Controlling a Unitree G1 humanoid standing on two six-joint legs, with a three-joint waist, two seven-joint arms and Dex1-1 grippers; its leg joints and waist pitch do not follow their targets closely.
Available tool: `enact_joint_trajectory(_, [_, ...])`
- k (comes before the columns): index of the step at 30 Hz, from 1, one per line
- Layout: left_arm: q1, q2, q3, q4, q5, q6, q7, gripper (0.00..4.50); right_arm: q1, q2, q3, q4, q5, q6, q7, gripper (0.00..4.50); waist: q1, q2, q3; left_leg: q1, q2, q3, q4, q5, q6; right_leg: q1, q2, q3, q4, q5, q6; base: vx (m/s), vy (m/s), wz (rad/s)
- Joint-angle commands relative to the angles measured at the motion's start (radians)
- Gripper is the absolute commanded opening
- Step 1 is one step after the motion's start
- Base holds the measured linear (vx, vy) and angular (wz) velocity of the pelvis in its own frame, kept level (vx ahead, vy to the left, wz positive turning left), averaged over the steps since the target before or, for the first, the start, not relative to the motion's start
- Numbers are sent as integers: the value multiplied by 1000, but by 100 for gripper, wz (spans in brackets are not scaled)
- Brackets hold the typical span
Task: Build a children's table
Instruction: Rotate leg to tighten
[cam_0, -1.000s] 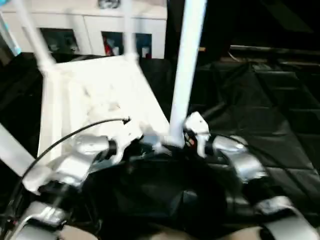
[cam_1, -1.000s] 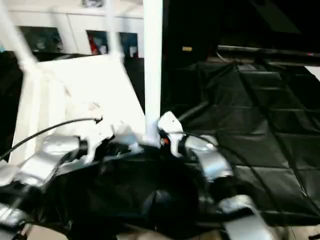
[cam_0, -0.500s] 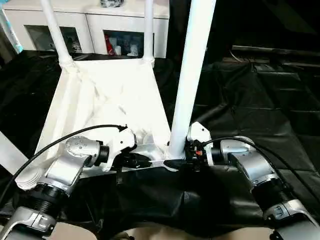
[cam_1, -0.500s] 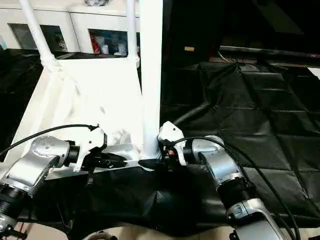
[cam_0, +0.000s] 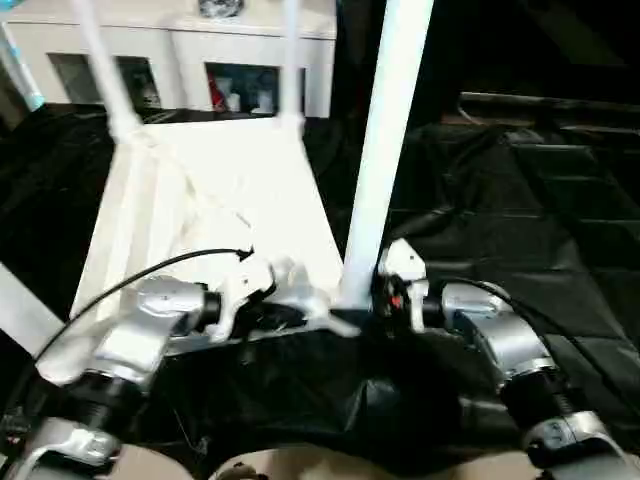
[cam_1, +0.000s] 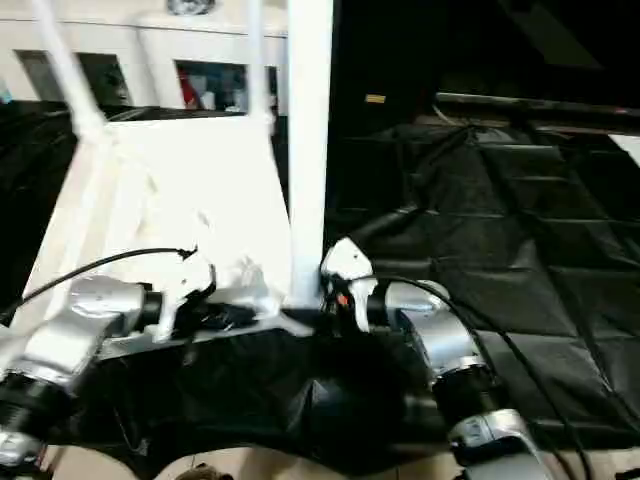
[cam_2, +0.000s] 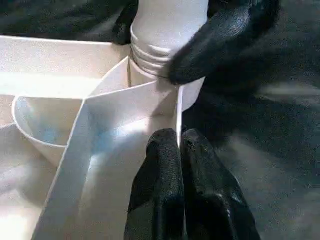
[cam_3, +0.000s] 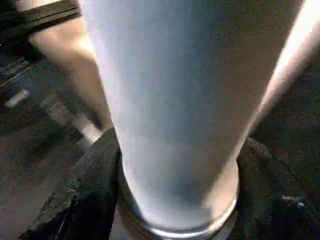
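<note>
Right gripper (cam_0: 372, 296) narrowed its span against earlier frame, fingers flanking base of long white cylindrical tube leg (cam_0: 382, 150) seated upright in near corner socket of white plastic ribbed tabletop (cam_0: 215, 200), lying upside down. Left gripper (cam_2: 180, 150) pinched shut on tabletop wall beside socket. Two far legs stood fitted; fourth corner hidden.

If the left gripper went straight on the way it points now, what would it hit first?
Probably the tabletop rib wall that the left gripper is shut on; beyond it stands the leg in its corner socket, gripped by the right gripper.
</note>
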Motion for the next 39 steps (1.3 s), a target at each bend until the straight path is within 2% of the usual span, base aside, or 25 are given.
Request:
enact_joint_trajectory(1, [-50, -92, -32, 5, 3, 5, 98, 0, -12, 101, 27, 78, -5, 28, -138, 273, -4, -1, -50, 10, 62, -44, -80, -271, -29, 27, -109, 62, -108, -432, -139, 0, 0, 0])
enact_joint_trajectory(2, [-59, -109, -34, 13, 10, 8, 119, 0, -18, 124, 17, 94, -5, 32, -181, 273, -6, 4, -49, 14, 62, -45, -81, -286, -36, 21, -108, 63, -112, -443, -134, 0, 0, 0])
enact_joint_trajectory(3, [-67, -127, -38, 20, 20, 12, 141, 0, -21, 143, 21, 103, -20, 19, -217, 273, -5, 1, -51, 16, 61, -45, -79, -292, -36, 22, -108, 63, -113, -445, -131, 0, 0, 0])
enact_joint_trajectory(5, [-76, -151, -40, 28, 33, 17, 167, 0, -20, 164, 40, 106, -47, -12, -245, 273, -4, 3, -51, 16, 62, -44, -79, -295, -31, 20, -108, 65, -114, -423, -131, 0, 0, 0])
enact_joint_trajectory(7, [-79, -166, -39, 31, 38, 14, 180, 0, -15, 176, 53, 100, -54, -27, -238, 273, -2, 2, -53, 14, 61, -41, -78, -283, -23, 22, -107, 67, -111, -384, -136, 0, 0, 0])
enact_joint_trajectory(9, [-86, -186, -42, 44, 45, -11, 192, 0, -14, 192, 62, 99, -55, -75, -200, 273, 1, 4, -53, 13, 62, -40, -77, -274, -16, 22, -107, 68, -108, -357, -140, 0, 0, 0])
enact_joint_trajectory(11, [-82, -181, -49, 48, 48, -33, 178, 0, -18, 198, 42, 98, -21, -63, -156, 342, 1, 2, -55, 10, 61, -39, -77, -254, -4, 26, -104, 67, -104, -320, -147, 0, 0, 0])
enact_joint_trajectory(14, [-75, -169, -50, 46, 47, -40, 161, 0, -21, 192, 32, 92, 4, -48, -125, 353, 1, 3, -53, 9, 62, -39, -79, -260, 0, 26, -105, 67, -106, -332, -151, 0, 0, 0])
enact_joint_trajectory(16, [-58, -131, -58, 32, 50, -50, 113, 0, -22, 150, 59, 77, -10, -65, -64, 371, 1, 2, -53, 10, 63, -40, -80, -267, 0, 25, -106, 66, -108, -349, -148, 0, 0, 0])
enact_joint_trajectory(17, [-53, -119, -61, 28, 50, -58, 98, 0, -21, 135, 67, 72, -14, -71, -42, 391, 1, 3, -54, 10, 62, -40, -79, -267, 1, 26, -105, 66, -106, -345, -147, 0, 0, 0])
enact_joint_trajectory(19, [-44, -100, -59, 19, 44, -59, 65, 0, -21, 109, 76, 58, -10, -72, 12, 402, 2, 2, -56, 7, 64, -39, -79, -245, 8, 29, -105, 67, -101, -296, -155, 0, 0, 0])
enact_joint_trajectory(21, [-32, -70, -56, 11, 38, -71, 21, 0, -16, 67, 85, 30, 2, -71, 99, 402, 3, -1, -59, 5, 64, -38, -76, -221, 18, 33, -105, 66, -95, -246, -169, 0, 0, 0])
enact_joint_trajectory(23, [-24, -52, -54, 2, 30, -74, -7, 0, -13, 38, 91, 11, 10, -66, 153, 402, 4, 0, -62, 5, 64, -33, -72, -170, 40, 33, -102, 65, -86, -152, -194, 0, 0, 0])
enact_joint_trajectory(24, [-16, -31, -50, -8, 17, -80, -44, 0, -9, 5, 99, -9, 16, -61, 212, 402, 5, 0, -62, 4, 63, -32, -71, -162, 43, 34, -102, 65, -85, -138, -200, 0, 0, 0])
enact_joint_trajectory(25, [-10, -17, -47, -17, 8, -72, -69, 0, -7, -17, 103, -19, 18, -61, 245, 402, 10, -2, -65, 0, 63, -31, -67, -137, 56, 40, -101, 63, -78, -99, -206, 0, 0, 0])
enact_joint_trajectory(26, [-9, -15, -47, -18, 7, -71, -71, 0, -7, -19, 103, -20, 18, -61, 249, 402, 12, -1, -65, 1, 64, -30, -66, -129, 62, 37, -100, 62, -77, -84, -210, 0, 0, 0])
enact_joint_trajectory(28, [-2, 5, -45, -26, -3, -68, -106, 0, -6, -45, 103, -30, 20, -61, 294, 402, 15, 0, -62, 2, 66, -29, -67, -138, 65, 35, -101, 60, -78, -95, -221, 0, 0, 0])
enact_joint_trajectory(31, [13, 50, -51, -45, -19, -57, -178, 0, -6, -87, 101, -48, 34, -47, 371, 402, 22, 1, -61, 5, 70, -29, -70, -157, 56, 34, -101, 59, -80, -137, -215, 0, 0, 0])
enact_joint_trajectory(35, [29, 92, -63, -66, -25, -33, -235, 0, -8, -126, 107, -72, 53, -17, 433, 367, 26, 1, -57, 7, 70, -31, -74, -189, 34, 32, -102, 61, -85, -195, -205, 0, 0, 0])
enact_joint_trajectory(39, [35, 107, -61, -66, -26, -30, -252, 0, -10, -136, 112, -77, 52, -4, 461, 331, 28, 0, -59, 7, 69, -31, -73, -178, 29, 32, -103, 62, -85, -191, -202, 0, 0, 0])
